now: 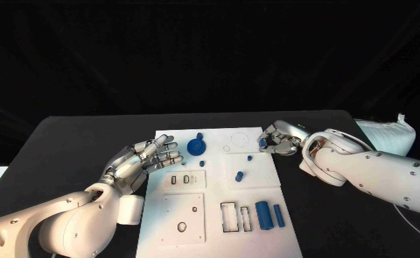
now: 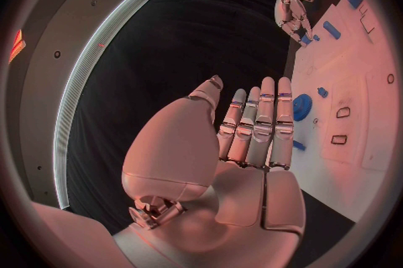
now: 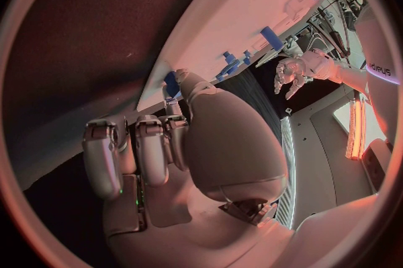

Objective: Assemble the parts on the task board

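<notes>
The right hand point(image 1: 278, 139) is curling its fingers in at the board's point(image 1: 254, 209) right edge, near the far end, and a small blue part point(image 1: 261, 143) is showing between the fingertips; the right wrist view is showing the same blue piece point(image 3: 171, 84) at the thumb tip, so the hand is pinching it. The left hand point(image 1: 144, 158) is hovering with fingers straight and slightly apart, holding nothing, over the board's left edge, fingertips pointing toward the disc point(image 1: 197, 146). That round blue disc is lying on the board just beyond those fingertips, with a small blue peg point(image 1: 200, 135) just past it and another small piece point(image 1: 202, 163) on its near side. Toward the board's middle, two more small blue parts point(image 1: 239, 176) are sitting apart from each other. At the near right, a thick blue cylinder point(image 1: 263, 214) and a thinner bar point(image 1: 278, 215) are lying side by side, beside rectangular slots point(image 1: 229, 217). The board is resting on the black table point(image 1: 79, 142).
</notes>
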### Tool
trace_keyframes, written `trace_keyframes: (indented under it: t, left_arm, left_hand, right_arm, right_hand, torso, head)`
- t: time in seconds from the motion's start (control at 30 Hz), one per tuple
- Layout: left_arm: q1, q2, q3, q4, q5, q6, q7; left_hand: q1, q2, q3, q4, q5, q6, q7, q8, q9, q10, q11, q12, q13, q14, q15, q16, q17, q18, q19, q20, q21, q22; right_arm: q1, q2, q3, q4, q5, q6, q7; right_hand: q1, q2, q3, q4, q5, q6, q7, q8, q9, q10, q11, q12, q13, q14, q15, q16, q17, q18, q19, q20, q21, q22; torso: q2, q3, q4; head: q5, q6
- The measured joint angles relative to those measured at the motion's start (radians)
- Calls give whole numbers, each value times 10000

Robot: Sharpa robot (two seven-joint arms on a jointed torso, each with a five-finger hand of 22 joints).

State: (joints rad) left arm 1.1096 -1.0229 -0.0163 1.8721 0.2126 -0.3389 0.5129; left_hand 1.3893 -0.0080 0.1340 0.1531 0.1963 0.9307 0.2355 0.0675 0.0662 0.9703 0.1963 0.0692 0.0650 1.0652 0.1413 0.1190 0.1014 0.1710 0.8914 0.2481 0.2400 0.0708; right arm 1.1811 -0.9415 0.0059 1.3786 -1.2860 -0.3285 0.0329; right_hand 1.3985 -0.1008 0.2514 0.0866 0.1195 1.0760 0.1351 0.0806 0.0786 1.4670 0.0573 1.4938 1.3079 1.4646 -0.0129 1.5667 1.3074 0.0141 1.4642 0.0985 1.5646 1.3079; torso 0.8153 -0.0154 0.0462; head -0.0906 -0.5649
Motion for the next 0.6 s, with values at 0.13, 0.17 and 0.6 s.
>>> trace_keyframes:
  t: [0.13,0.17,0.6]
  left_arm:
    - [0,-2,0,0,0,2,-3]
    - [0,-2,0,0,0,2,-3]
    - [0,7,-1,-69,0,16,-8]
  left_hand:
    - [0,0,0,0,0,0,0,0,0,0,0,0,0,0,0,0,0,0,0,0,0,0]
    - [0,0,0,0,0,0,0,0,0,0,0,0,0,0,0,0,0,-1,0,0,0,0]
    - [0,0,0,0,0,0,0,0,0,0,0,0,0,0,0,0,1,-1,0,0,0,1]
  right_arm:
    - [-7,18,5,-20,-11,-31,-8]
    - [-8,20,6,-21,-12,-48,-10]
    - [51,-44,136,627,80,-438,-134]
  right_hand:
    - [-50,213,42,-42,-1,223,-92,87,4,3,-79,41,-1,16,-57,0,0,0,35,-41,0,0]
    - [-48,265,58,-58,-3,288,-107,118,4,8,-100,67,-1,1,-72,0,0,2,1,-75,0,0]
    - [-9,626,386,-220,-127,481,-198,213,57,-2,-251,67,-2,1,-215,0,-1,0,2,-218,0,-2]
  torso:
    - [0,2,0]
    - [-1,2,0]
    - [-14,-1,11]
  head:
    - [0,-12]
    - [0,-13]
    - [20,-35]
